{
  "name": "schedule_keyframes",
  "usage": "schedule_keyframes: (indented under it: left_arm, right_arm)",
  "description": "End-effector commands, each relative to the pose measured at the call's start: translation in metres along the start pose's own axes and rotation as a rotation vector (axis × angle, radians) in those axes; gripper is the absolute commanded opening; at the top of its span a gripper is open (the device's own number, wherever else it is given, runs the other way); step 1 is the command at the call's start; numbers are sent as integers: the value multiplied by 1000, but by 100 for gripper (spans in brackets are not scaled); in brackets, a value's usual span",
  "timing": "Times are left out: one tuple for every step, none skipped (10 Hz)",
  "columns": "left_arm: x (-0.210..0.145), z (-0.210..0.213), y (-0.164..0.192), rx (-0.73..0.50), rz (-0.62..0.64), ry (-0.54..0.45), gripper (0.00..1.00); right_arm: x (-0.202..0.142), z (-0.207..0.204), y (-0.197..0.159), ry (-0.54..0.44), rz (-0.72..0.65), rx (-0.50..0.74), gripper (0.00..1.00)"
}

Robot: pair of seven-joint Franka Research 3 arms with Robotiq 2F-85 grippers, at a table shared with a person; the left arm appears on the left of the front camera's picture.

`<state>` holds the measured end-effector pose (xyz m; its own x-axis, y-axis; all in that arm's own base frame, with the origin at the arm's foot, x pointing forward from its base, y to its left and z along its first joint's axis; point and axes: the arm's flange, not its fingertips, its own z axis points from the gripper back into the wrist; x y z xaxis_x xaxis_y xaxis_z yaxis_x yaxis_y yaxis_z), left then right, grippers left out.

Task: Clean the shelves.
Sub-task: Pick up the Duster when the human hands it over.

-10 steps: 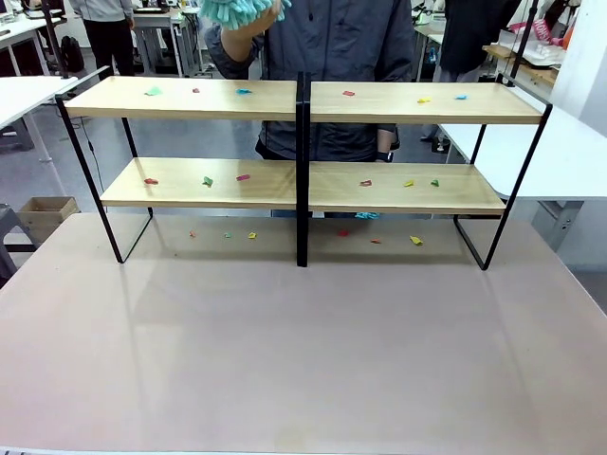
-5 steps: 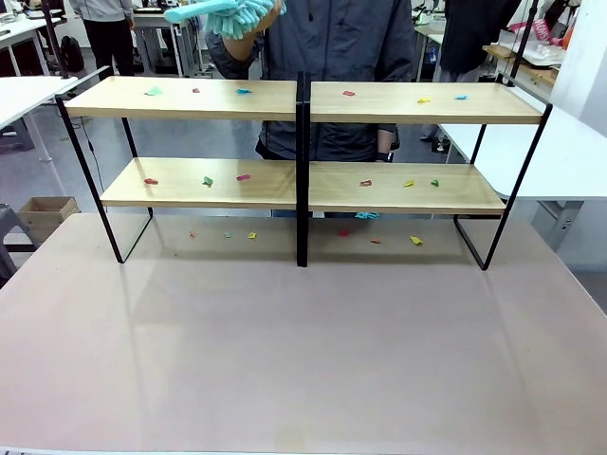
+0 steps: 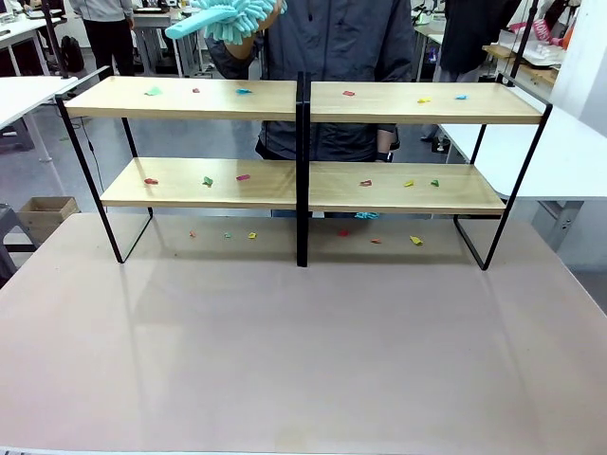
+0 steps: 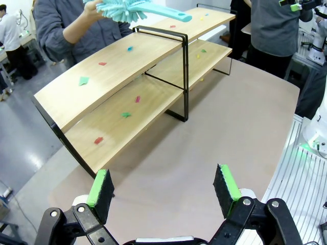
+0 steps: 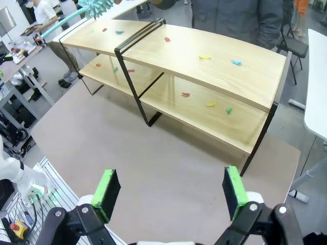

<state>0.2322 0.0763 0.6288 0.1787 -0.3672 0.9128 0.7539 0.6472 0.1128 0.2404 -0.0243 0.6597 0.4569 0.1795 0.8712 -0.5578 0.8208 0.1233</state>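
Observation:
The shelves [image 3: 190,99] [image 4: 117,66] [image 5: 214,53] stand across the far half of the beige table, two wooden tiers on a black frame with a centre post [image 3: 302,171]. Small coloured paper scraps lie on both tiers and on the tabletop underneath. A person behind the rack holds a teal fluffy duster [image 3: 223,17] [image 4: 135,7] [image 5: 94,7] above the top left board. My left gripper [image 4: 163,186] hangs open high above the table's near side, nothing between its green pads. My right gripper [image 5: 171,191] is likewise open and holds nothing.
The broad beige tabletop [image 3: 303,351] in front of the rack is bare. A white table [image 3: 569,152] stands at the right, another at the far left. A cardboard box [image 3: 43,216] sits on the floor at left. Other people stand farther back.
The person's duster has swung from bunched at the hand to pointing out leftward above the top shelf. Nothing else moved.

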Motion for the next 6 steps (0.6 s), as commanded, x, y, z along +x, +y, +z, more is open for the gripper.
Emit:
schedule_keyframes:
  left_arm:
    - [1,0,-1,-4,-3,-3,100]
    - [0,0,0,0,0,0,100]
    - [22,-22,17,-216,128,114,100]
    - [49,-40,34,-439,234,183,100]
    - [82,-58,52,-541,324,180,100]
    - [118,-87,77,-611,457,175,100]
  right_arm:
    - [0,0,1,-1,2,1,100]
    - [0,0,1,-1,2,1,100]
    - [0,0,1,-1,2,1,100]
    - [0,0,1,-1,2,1,100]
    - [0,0,1,-1,2,1,100]
    - [0,0,1,-1,2,1,100]
